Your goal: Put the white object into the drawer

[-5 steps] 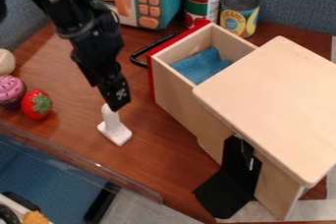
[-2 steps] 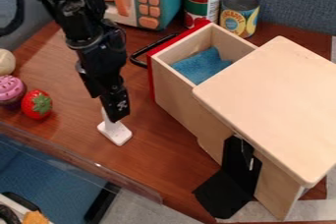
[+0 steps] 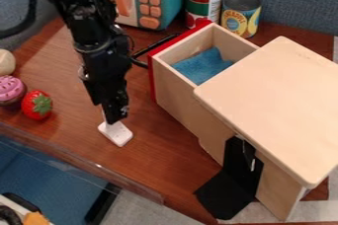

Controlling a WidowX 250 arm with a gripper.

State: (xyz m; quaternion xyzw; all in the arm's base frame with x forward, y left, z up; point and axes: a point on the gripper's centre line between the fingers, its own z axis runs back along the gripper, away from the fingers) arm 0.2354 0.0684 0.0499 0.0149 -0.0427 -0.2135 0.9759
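Camera view: gripper (image 3: 115,120) at white object (image 3: 116,133), near tabletop's (image 3: 63,142) front edge. Can't tell if it's clamped. Drawer (image 3: 173,91) open.

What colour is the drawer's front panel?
Red; the drawer front shows best in the camera view.

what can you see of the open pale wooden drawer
The pale wooden drawer is an open-topped box, upright and pulled out of a matching wooden cabinet, with a red front panel and a bent black bar handle. A crumpled blue cloth lies inside. The cabinet's flat top hides its rear.
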